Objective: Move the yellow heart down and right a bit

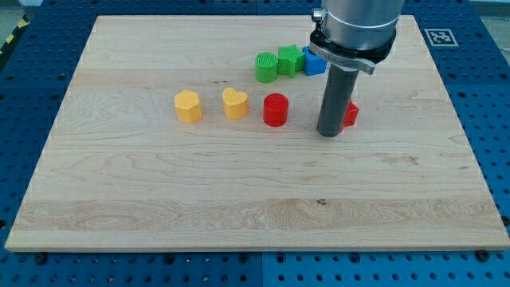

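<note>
The yellow heart (235, 104) sits on the wooden board (159, 183) left of centre. A yellow hexagon-like block (189, 106) stands to its left and a red cylinder (276, 110) to its right. My tip (330, 132) rests on the board right of the red cylinder, well to the right of the yellow heart. A second red block (350, 115) is partly hidden behind the rod.
A green cylinder (266, 67), a green star (290, 60) and a blue block (313, 62) cluster at the view's top centre, the blue one partly hidden by the arm. The board edges border a blue perforated table (32, 72).
</note>
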{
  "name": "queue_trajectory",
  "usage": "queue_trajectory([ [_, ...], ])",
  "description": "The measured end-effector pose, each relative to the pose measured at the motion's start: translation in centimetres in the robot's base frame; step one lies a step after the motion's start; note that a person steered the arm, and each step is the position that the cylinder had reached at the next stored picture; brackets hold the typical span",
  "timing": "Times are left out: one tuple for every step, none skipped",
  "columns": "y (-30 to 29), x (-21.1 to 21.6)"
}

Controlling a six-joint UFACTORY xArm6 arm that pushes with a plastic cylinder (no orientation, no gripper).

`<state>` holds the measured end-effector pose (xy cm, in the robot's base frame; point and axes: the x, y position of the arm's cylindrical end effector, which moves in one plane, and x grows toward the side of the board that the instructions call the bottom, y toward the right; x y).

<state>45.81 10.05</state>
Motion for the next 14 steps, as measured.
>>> queue_trajectory([
  [0.0, -0.6],
  [0.0, -1.4],
  [0.0, -1.5],
  [0.0, 2.4],
  [-1.9, 4.6],
  [-7.8, 4.6],
  [-15.0, 4.4],
  [-23.4, 2.0],
  [-30.9, -3.8],
  [-31.8, -10.2],
  [-25.9, -11.0],
  [-19.5, -9.4],
  [-18.0, -8.2],
  [-17.2, -7.6],
])
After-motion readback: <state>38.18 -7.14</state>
